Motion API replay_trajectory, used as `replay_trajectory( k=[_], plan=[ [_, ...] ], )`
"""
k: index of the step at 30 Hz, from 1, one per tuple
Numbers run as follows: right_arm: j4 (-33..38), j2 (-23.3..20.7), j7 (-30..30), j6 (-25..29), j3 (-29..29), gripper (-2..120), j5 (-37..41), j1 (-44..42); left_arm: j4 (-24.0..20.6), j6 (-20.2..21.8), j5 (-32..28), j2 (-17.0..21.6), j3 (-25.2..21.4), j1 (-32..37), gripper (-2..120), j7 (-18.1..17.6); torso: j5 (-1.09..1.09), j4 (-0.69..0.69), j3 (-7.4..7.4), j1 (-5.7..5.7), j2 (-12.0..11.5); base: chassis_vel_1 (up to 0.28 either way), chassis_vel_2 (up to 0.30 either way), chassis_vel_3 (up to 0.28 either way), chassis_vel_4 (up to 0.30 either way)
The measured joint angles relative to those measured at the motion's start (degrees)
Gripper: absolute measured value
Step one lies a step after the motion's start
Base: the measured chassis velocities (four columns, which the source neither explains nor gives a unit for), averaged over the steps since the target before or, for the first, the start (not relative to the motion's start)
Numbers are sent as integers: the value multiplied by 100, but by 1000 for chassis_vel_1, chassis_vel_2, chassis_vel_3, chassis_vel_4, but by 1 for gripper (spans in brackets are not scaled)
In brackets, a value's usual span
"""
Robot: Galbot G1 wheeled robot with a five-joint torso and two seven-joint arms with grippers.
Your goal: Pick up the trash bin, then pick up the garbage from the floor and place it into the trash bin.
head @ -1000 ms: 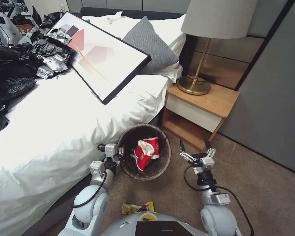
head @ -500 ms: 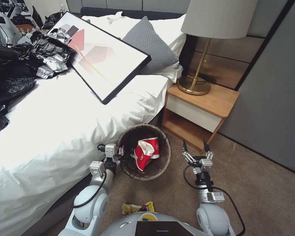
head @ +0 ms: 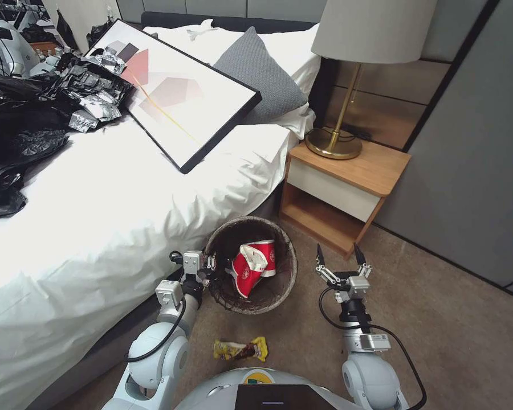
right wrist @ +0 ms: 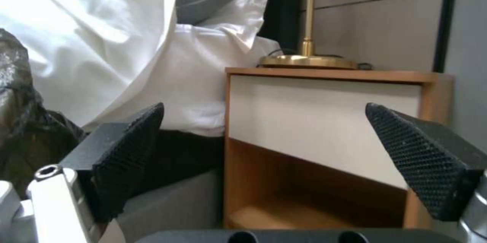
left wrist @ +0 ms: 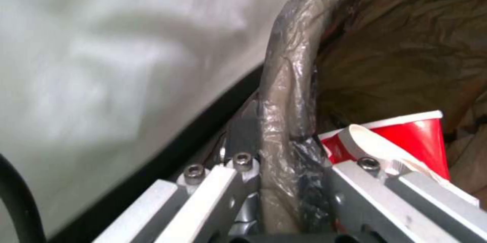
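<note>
The trash bin (head: pixel 285 250) with its dark brown liner is held beside the bed. My left gripper (head: pixel 210 267) is shut on the bin's rim (left wrist: pixel 284 94), one jaw on each side of the lined edge. Red-and-white paper cups (head: pixel 253 265) lie inside the bin, also seen as cups (left wrist: pixel 406 136) right by the jaws. A yellow snack wrapper (head: pixel 240 348) lies on the carpet just in front of my base. My right gripper (head: pixel 338 255) hangs open to the right of the bin, its fingertips (right wrist: pixel 134 148) wide apart with nothing between them.
The white bed (head: pixel 108 216) runs along the left, carrying a framed picture (head: pixel 176 91), a grey pillow (head: pixel 262 74) and black plastic bags (head: pixel 17 131). A wooden nightstand (head: pixel 347 182) with a brass lamp (head: pixel 339 114) stands beyond the right gripper. Open carpet (head: pixel 456 336) spreads to the right.
The head view has shifted, so the bed and nightstand sit higher and more carpet shows around the wrapper. The right gripper moved down slightly a second ago.
</note>
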Motion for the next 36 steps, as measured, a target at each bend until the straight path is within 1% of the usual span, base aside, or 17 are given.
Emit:
replay_trajectory(
  k=[4,6,7,8,10,11,12,13,16,19,21,26,36],
  plan=[
    [0,-6,-6,1,15,95,10,10,-9,0,-1,5,2,-1,0,1,0,0,0,0,0,237,-217,-243,236],
    [0,-14,-9,1,21,95,16,27,-11,0,-1,7,-2,-4,0,0,-3,3,0,0,0,263,-253,-215,249],
    [-1,-18,-10,1,24,95,23,38,-12,0,-1,8,1,-5,0,1,2,1,0,0,0,279,-244,-259,253],
    [-1,-18,-10,1,24,95,23,38,-12,0,-1,8,1,-5,0,1,2,1,0,0,0,279,-244,-259,253],
    [-25,-20,-12,26,37,95,26,80,-13,1,-2,6,4,-6,0,2,-3,1,0,0,0,275,-273,-297,247],
    [-48,-14,-13,56,53,95,17,108,-13,0,-2,6,3,-7,0,3,3,-1,-1,0,0,271,-262,-261,256],
    [-48,-14,-13,56,53,95,17,108,-13,0,-2,6,3,-7,0,3,3,-1,-1,0,0,271,-262,-261,256],
    [-66,-11,-13,93,71,95,-5,136,-13,0,-2,6,1,-8,0,2,-3,2,-1,-1,0,226,-262,-202,230],
    [-73,-10,-11,109,78,96,-7,156,-13,0,-5,5,1,-8,0,3,2,0,-2,-1,1,114,-112,-157,107],
    [-75,-9,-8,113,88,96,-7,171,-13,0,-8,5,1,-11,0,3,-1,-1,-2,-1,1,27,-72,-52,29],
    [-73,-8,-8,115,88,96,-10,187,-13,0,-9,5,-1,-13,0,1,0,2,0,0,0,-23,14,37,-26],
    [-18,-11,-10,114,91,96,-11,210,-14,0,-22,5,1,-17,0,2,0,2,1,1,0,-41,34,78,-34],
    [-3,-12,-23,74,88,96,-12,256,-26,-18,-44,0,5,-7,0,19,0,0,0,0,0,0,0,0,0]
  ],
)
